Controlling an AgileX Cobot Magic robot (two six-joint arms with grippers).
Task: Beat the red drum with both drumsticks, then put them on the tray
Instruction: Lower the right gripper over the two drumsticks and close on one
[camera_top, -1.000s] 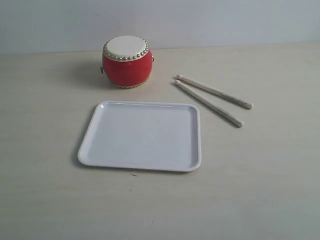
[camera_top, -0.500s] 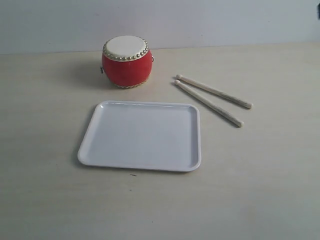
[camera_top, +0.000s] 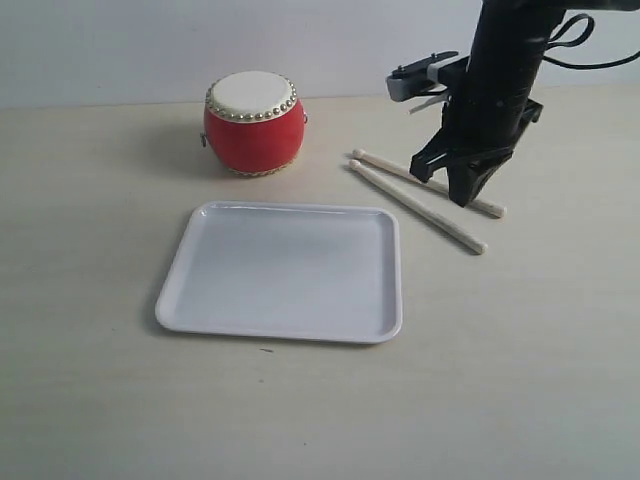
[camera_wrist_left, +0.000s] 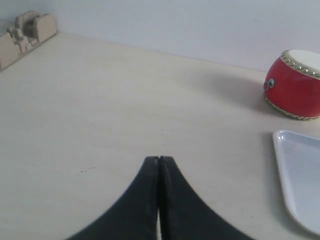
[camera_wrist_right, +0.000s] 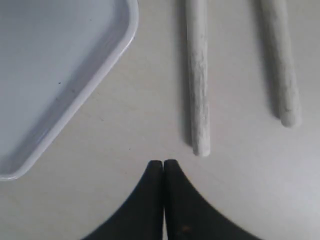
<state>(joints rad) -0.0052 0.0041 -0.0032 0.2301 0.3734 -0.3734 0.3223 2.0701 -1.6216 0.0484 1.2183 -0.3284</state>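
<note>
Drumsticks: You had the drumsticks (camera_top: 417, 205) flat on the table (camera_top: 100, 400), right of the tray (camera_top: 280, 335), lying side by side.
Long axis: Both ran diagonally, with the rounded tips toward the red drum (camera_top: 253, 125) and the butt ends toward the near right (spread slightly wider at the butts).
Drum: It stood upright behind the tray, skin up, apart from it.
Right hand: Your right hand (camera_top: 463, 195) was clenched on nothing and pointed down over the sticks' butt half.
Left hand: Your left hand (camera_wrist_left: 159, 160) was clenched too, empty, above bare table.
Right wrist view only: It showed the fingertips clear of both butt ends, one stick (camera_wrist_right: 199, 90) nearer than the other.
Exterior view: Your arm hid part of the far stick.
Left wrist view only: It showed the left hand and a beige block (camera_wrist_left: 25, 32) at the table's edge.
</note>
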